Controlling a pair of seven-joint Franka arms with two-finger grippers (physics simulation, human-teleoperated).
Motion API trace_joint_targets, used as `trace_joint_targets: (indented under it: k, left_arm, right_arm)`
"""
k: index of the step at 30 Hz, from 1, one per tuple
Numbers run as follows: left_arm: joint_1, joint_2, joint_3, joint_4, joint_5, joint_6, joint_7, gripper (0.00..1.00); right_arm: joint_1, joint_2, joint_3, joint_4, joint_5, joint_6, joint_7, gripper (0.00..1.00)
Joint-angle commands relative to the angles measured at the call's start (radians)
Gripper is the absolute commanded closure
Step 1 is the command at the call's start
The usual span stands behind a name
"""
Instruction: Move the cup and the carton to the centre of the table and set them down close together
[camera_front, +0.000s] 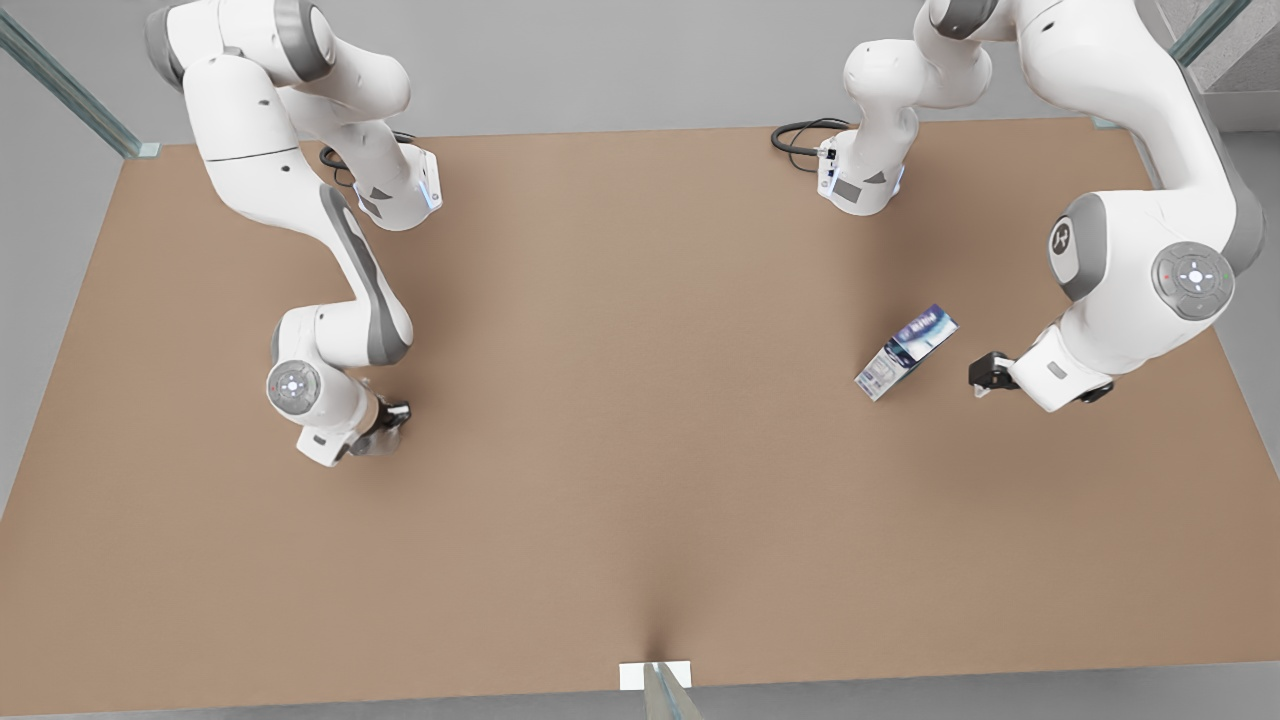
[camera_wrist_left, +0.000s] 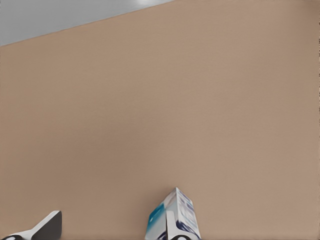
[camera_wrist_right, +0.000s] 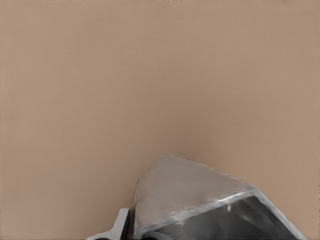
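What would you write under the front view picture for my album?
Two white arms over a brown table: one by the blue-white carton, one at the cup.

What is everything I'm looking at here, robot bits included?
table: one, plain brown, under everything.
white tab: one, white, at the table's near edge in the front view.
carton: one, dark blue and white, on the table toward the front view's right.
cup: one, silvery-grey, at the right gripper.
black cables: two bundles, one at each arm's base by the far edge.
left gripper: one, black fingers, just beside the carton, apart from it.
right gripper: one, low at the front view's left, at the cup.
arms: two, white and grey.
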Motion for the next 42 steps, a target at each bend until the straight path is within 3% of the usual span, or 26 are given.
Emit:
trace_joint_targets:
  k: [1, 9, 12, 14, 25, 29, 31, 39, 42]
  left_arm:
    - [-0.002, 0.001, -0.002, -0.001, -0.008, 0.0, 0.0, 0.0]
    - [-0.002, 0.021, -0.014, 0.016, 0.005, -0.011, -0.014, 0.0]
    - [0.0, 0.023, -0.011, 0.019, 0.001, -0.006, -0.012, 0.0]
    - [0.0, 0.029, -0.011, 0.027, -0.004, 0.001, -0.014, 0.0]
    - [0.002, 0.044, -0.005, 0.039, 0.002, 0.003, -0.011, 0.0]
    - [0.002, 0.043, -0.004, 0.047, -0.005, 0.001, 0.015, 0.0]
    - [0.002, 0.044, -0.004, 0.047, -0.004, 0.003, 0.019, 0.0]
    - [-0.009, 0.021, -0.018, 0.032, -0.008, -0.065, 0.404, 0.0]
    - [-0.02, -0.075, -0.037, -0.185, 0.004, 0.007, 0.575, 0.0]
  right_arm:
    - [0.01, 0.003, 0.0, 0.014, -0.005, -0.005, 0.012, 0.79]
    - [0.19, 0.159, 0.043, 0.353, 0.041, -0.143, 0.333, 0.79]
    - [0.294, 0.279, 0.043, 0.537, 0.082, -0.158, 0.483, 0.79]
    - [0.397, 0.417, 0.043, 0.767, 0.079, -0.258, 0.621, 0.79]
    - [0.563, 0.598, 0.031, 0.976, 0.067, -0.218, 0.73, 0.79]
    - [0.563, 0.596, 0.028, 0.977, 0.064, -0.219, 0.736, 0.21]
    - [0.563, 0.593, 0.018, 0.979, 0.064, -0.219, 0.736, 0.0]
    - [0.518, 0.438, 0.017, 0.97, 0.061, -0.328, 0.721, 0.0]
    - [0.397, 0.319, 0.017, 0.876, 0.061, -0.393, 0.631, 0.0]
